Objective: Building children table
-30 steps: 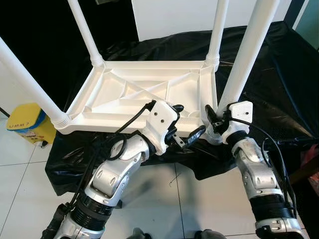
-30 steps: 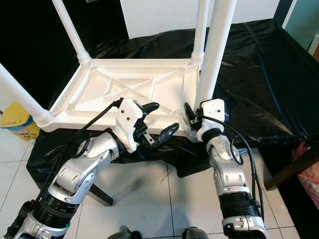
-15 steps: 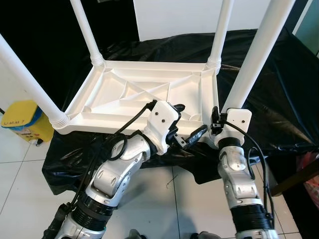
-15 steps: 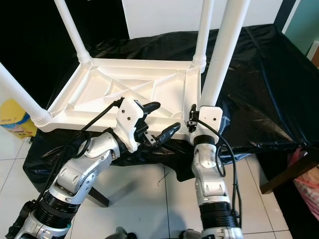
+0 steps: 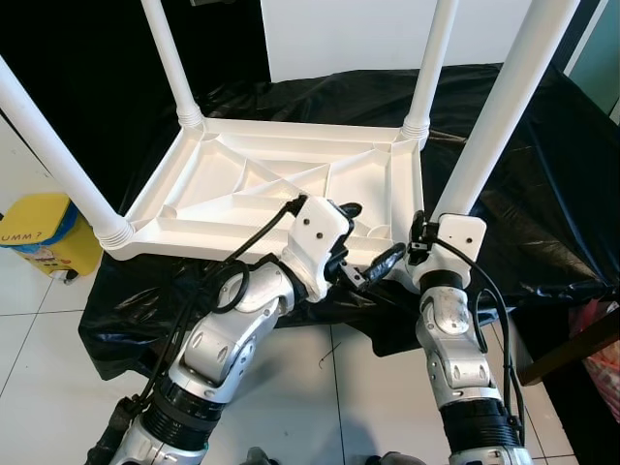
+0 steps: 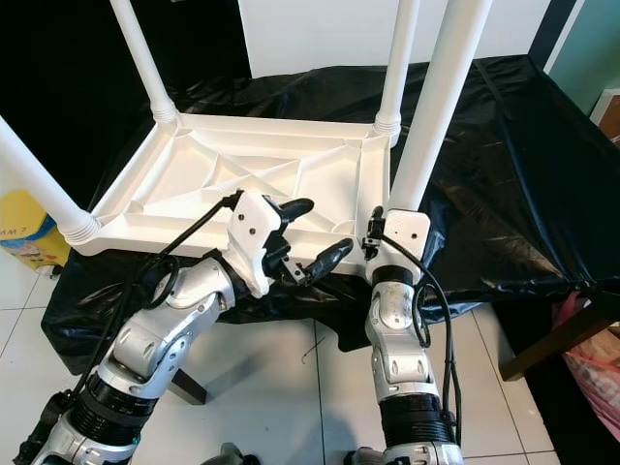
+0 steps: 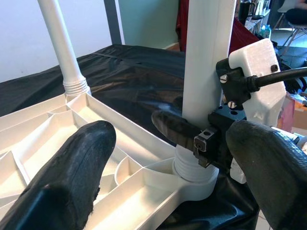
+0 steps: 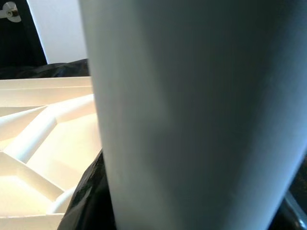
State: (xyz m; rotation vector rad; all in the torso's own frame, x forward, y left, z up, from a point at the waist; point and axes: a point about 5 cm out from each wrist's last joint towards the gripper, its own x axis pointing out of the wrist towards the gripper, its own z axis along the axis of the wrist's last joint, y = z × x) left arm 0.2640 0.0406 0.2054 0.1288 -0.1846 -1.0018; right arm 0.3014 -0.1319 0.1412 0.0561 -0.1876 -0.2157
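A white plastic children's table [image 5: 262, 179] lies upside down on a black-draped surface, its legs pointing up. The near right leg [image 5: 494, 116] stands in its corner socket [image 7: 192, 175]. My right gripper [image 5: 433, 225] is shut around the base of that leg, one black finger [image 7: 175, 129] crossing its front; in the right wrist view the leg [image 8: 192, 115] sits very close. My left gripper [image 5: 368, 235] is open at the table's front edge, just left of that leg, with nothing between its fingers [image 7: 72, 177].
A black cloth [image 5: 542, 194] covers the support and hangs over its front. On the tiled floor at the left stands a yellow container [image 5: 44, 232]. A wooden furniture leg [image 5: 572, 344] and a pink bag [image 5: 610, 363] are at the right.
My right forearm has swung inward from the right to stand under the leg's base, with the gripper staying on the leg. The left arm has held its place.
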